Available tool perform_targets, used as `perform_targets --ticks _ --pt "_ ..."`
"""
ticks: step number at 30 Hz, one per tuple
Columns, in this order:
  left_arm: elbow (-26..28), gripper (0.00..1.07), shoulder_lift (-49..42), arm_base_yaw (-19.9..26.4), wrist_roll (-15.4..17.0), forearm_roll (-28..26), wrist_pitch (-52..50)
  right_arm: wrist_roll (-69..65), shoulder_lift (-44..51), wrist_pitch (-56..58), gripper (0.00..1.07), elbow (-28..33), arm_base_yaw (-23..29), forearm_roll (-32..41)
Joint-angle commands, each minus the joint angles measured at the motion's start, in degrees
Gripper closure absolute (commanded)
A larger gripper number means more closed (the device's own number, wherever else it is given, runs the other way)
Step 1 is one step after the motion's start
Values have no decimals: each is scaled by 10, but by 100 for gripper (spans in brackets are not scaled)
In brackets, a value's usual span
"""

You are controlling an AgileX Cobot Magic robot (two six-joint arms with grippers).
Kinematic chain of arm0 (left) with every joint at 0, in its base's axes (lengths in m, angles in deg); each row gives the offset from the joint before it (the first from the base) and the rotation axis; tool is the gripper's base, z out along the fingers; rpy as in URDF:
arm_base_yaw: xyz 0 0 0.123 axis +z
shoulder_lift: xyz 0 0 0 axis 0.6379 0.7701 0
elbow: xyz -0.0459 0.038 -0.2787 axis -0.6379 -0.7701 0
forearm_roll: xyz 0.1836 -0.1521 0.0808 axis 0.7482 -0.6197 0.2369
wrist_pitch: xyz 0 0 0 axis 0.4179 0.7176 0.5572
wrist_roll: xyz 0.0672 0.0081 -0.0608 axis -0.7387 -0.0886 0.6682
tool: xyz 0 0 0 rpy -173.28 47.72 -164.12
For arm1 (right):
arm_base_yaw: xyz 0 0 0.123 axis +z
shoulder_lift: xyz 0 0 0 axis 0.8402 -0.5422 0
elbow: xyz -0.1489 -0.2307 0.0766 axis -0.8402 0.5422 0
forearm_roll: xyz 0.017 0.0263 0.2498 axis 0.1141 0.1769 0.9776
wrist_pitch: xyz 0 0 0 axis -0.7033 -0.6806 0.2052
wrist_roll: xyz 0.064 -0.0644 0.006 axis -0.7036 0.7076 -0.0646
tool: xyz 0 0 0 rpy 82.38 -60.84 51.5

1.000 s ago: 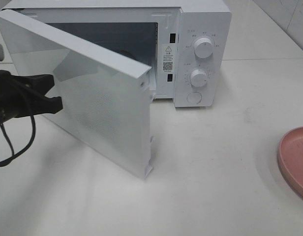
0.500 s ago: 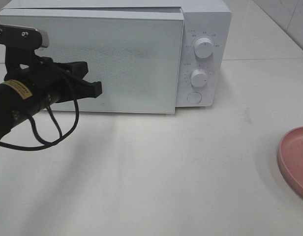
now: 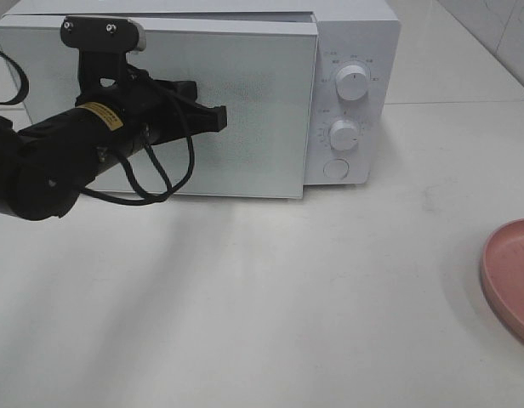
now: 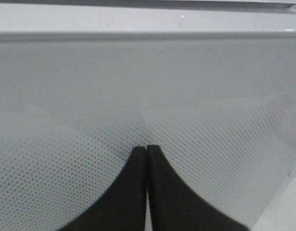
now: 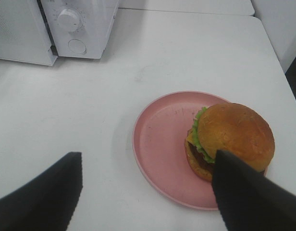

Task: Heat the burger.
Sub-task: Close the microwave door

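The burger [image 5: 232,139], with a golden-brown bun and green lettuce, sits on the pink plate [image 5: 162,139] in the right wrist view. My right gripper [image 5: 147,158] hovers open above the plate, one finger beside the burger, holding nothing. The exterior high view does not show the burger, only the plate's edge [image 3: 510,276] at the right border. The white microwave [image 3: 351,34] stands at the back with its door [image 3: 262,102] nearly closed. My left gripper [image 3: 221,117] is shut, its tips [image 4: 146,148] against the door's dotted front.
The microwave's panel carries two knobs [image 3: 353,83] [image 3: 344,134] and a round button [image 3: 335,168]. The left arm's cable [image 3: 160,183] loops below it. White tabletop [image 3: 287,297] stretches in front of the microwave. The microwave [image 5: 80,29] also shows far from the plate.
The microwave door has swung from open to nearly closed. My left arm has moved right and toward the door with its shut tips on the panel. The plate has not moved.
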Motion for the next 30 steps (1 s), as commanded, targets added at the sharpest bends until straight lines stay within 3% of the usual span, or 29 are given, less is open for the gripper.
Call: perform_targets --ticks 1,12,18,24,30 --pt "30 107 14 -3 -2 -7 8 0 17 -1 32 2 -3 -5" --pt "116 107 63 -3 -14 -24 45 0 17 -1 32 2 -3 -5" --pt "133 107 73 -3 -15 -29 46 0 17 -1 32 2 -3 -5" --pt "96 107 46 -18 -15 -18 73 0 17 -1 32 2 -3 -5" --pt "7 106 -21 -30 -15 -13 117 0 17 -1 32 2 -3 -5"
